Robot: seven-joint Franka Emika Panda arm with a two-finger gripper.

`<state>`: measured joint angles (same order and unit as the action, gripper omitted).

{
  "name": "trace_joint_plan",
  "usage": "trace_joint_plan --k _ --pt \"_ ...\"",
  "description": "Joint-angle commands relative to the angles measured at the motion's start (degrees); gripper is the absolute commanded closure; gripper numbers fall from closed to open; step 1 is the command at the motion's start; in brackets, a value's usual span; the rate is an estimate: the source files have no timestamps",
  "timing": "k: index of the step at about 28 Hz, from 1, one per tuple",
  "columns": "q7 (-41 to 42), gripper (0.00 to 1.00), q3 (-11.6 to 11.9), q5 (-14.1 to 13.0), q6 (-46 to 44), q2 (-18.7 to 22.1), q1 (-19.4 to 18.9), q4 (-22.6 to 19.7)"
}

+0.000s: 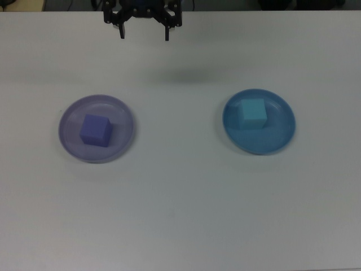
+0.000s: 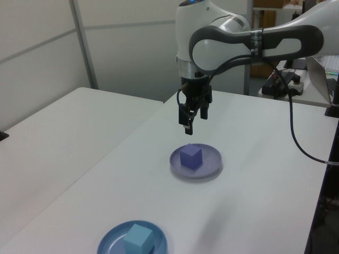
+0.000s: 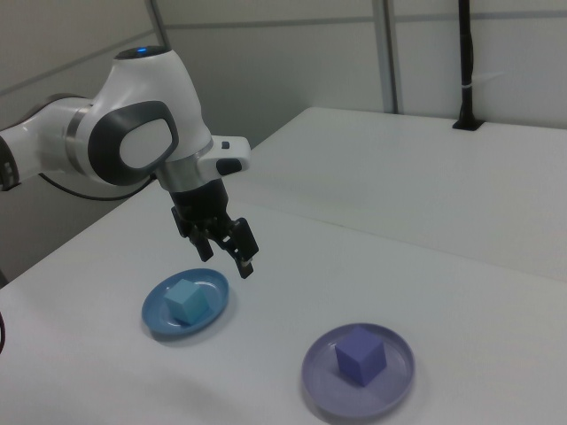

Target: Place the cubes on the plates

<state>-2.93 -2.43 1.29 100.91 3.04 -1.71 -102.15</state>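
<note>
A violet-blue cube [image 1: 95, 130] [image 2: 190, 156] [image 3: 360, 355] rests in the middle of the lavender plate [image 1: 67, 116] [image 2: 212, 165] [image 3: 317, 376]. A turquoise cube [image 1: 253, 113] [image 2: 139, 238] [image 3: 185, 300] sits on the blue plate [image 1: 282, 134] [image 2: 108, 241] [image 3: 158, 319]. My gripper [image 1: 144, 35] [image 2: 194, 120] [image 3: 225, 251] hangs open and empty above the table. In the top view it is near the top edge, between the two plates and clear of both. In the left view it hovers above and behind the lavender plate.
Both plates stand on a white table [image 1: 180, 209]. A second white table [image 2: 47, 137] lies beside it at the left view's left. A black cable [image 2: 296, 137] and desk clutter are at the left view's right. A black post [image 3: 465, 62] stands at the back in the right view.
</note>
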Motion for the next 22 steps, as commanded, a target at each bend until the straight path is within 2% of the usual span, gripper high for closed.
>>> trace_joint_plan --k 1,22 --pt "0.9 0.00 0.2 -1.3 -2.1 -0.3 0.1 1.3" --pt "0.8 0.00 0.2 -1.3 -2.1 -0.5 0.1 2.0"
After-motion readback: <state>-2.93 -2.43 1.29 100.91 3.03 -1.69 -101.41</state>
